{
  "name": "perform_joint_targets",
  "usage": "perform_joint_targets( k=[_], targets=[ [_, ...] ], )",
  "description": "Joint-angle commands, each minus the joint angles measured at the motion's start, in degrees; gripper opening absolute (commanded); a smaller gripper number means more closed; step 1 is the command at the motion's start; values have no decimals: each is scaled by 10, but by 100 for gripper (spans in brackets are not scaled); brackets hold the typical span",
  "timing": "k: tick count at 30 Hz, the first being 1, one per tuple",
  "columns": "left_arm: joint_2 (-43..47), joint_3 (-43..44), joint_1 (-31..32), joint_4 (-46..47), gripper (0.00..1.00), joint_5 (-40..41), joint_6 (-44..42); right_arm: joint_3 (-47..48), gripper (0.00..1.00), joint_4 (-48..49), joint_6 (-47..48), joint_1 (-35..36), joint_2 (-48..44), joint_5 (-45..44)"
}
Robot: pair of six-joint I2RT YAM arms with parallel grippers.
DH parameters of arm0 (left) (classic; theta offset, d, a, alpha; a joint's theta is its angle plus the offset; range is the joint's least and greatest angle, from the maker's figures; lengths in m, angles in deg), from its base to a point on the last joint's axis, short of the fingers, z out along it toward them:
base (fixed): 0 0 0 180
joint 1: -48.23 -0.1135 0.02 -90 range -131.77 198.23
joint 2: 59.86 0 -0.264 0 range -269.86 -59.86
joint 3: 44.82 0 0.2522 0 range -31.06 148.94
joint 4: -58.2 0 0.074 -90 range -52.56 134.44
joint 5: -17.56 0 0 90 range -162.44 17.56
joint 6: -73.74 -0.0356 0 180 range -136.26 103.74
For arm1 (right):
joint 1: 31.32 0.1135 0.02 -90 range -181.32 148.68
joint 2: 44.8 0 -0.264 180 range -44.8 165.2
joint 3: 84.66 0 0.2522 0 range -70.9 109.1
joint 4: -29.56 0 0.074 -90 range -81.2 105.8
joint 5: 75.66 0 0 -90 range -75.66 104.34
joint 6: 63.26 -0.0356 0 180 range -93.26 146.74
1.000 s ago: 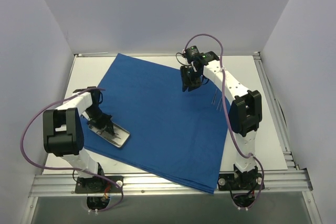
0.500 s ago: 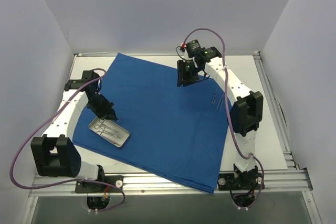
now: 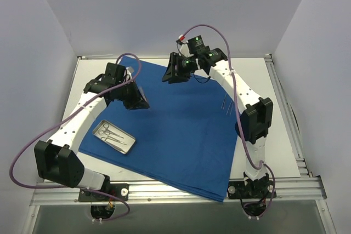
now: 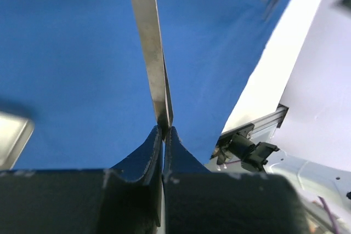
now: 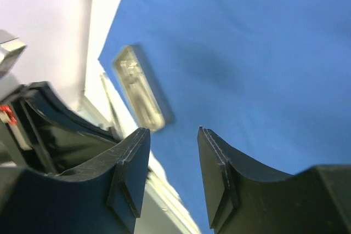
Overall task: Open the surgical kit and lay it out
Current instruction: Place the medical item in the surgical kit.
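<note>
Layout partly done: the royal-blue cloth wrap point(image 3: 181, 130) lies opened flat on the white table point(image 3: 277, 135), the small rectangular shiny metal tray point(image 3: 96, 130) near left holding thin silver scissor-like instruments point(image 3: 112, 135), two more instruments point(image 3: 225, 104) laid at the right edge. The left gripper point(image 4: 164, 132) pinches what appears to be flat silver tweezers point(image 4: 152, 53) above the cloth, yet to be placed; the right gripper point(image 5: 173, 135) hangs spread and empty

The drape point(image 3: 175, 124) is smooth, matt royal-blue cloth. The tray point(image 3: 114, 137) is shiny metal; the flat instrument point(image 4: 153, 53) is duller, brushed metal. The counter point(image 3: 279, 124) looks matt white.
</note>
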Motion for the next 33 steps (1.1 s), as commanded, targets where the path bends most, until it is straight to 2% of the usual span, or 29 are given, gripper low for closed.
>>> perform_joint_targets(
  k=[1,12,27,30,33],
  targets=[
    [-18,42,35,91,2,-20,-37,30,39,38,-46,31,0,30],
    [-45,77,63,97,2,-25,-58,75,40,-10,-28,65,17,-7],
    [-31,69,73,95,2,-31,-63,122,38,-61,-17,91,58,-32],
    [-28,69,74,95,2,-31,-65,123,35,-67,-16,94,63,-37],
    [-28,67,74,96,2,-33,-66,127,23,-70,-16,96,66,-43]
  ],
)
